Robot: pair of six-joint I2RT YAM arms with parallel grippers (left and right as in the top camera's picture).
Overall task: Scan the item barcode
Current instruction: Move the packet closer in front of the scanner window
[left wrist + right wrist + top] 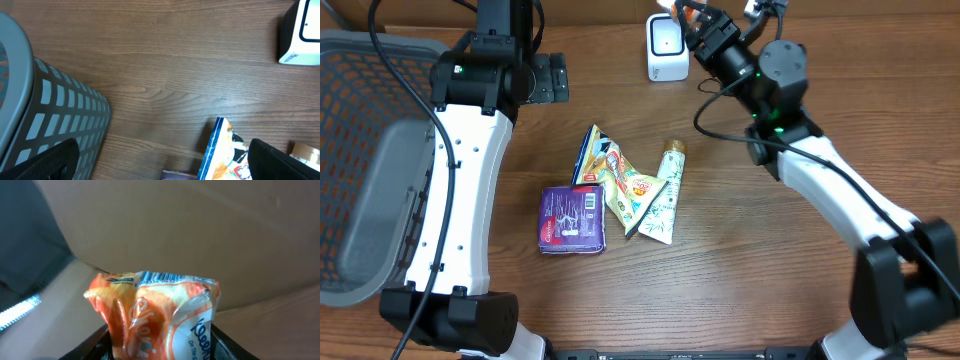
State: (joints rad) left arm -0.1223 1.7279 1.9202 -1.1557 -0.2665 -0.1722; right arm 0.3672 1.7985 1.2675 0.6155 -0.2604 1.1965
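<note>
**Right gripper pinching packet at scanner; left gripper spread above table**

**Hidden or unclear.** In the right wrist view, the lower part of the orange-and-white crinkled snack packet [160, 315] runs off the bottom of the frame between the dark fingers [230, 347]. A barcode strip [162, 276] shows along its top edge; the bars are too small to read. Behind it is only blurred brown board. In the overhead view the packet is almost wholly hidden by the right gripper [700, 25], and the frame's top edge cuts off that area. In the left wrist view, the white box-shaped barcode scanner [300, 32] is cut off at the right edge.

**Edges and room.** The scanner stands at the far edge of the brown wooden table [740, 280], just left of the right gripper. The grey plastic lattice basket [360, 170] occupies the left side. Mid-table lie a purple rectangular box [572, 218], a yellow-and-blue snack bag [610, 175] and a green-and-white tube [667, 190], clustered and touching. A strip of bare wood separates this cluster from the scanner, and another separates it from the basket.

**Arm pose.**
- Right arm: stretched from the near right corner diagonally to the far edge. Its jaws pinch the packet, held off the table.
- Left arm: reaches forward along the basket side. The left gripper [162, 150] hangs above bare wood, jaws spread fully, nothing between its fingers [45, 162].
</note>
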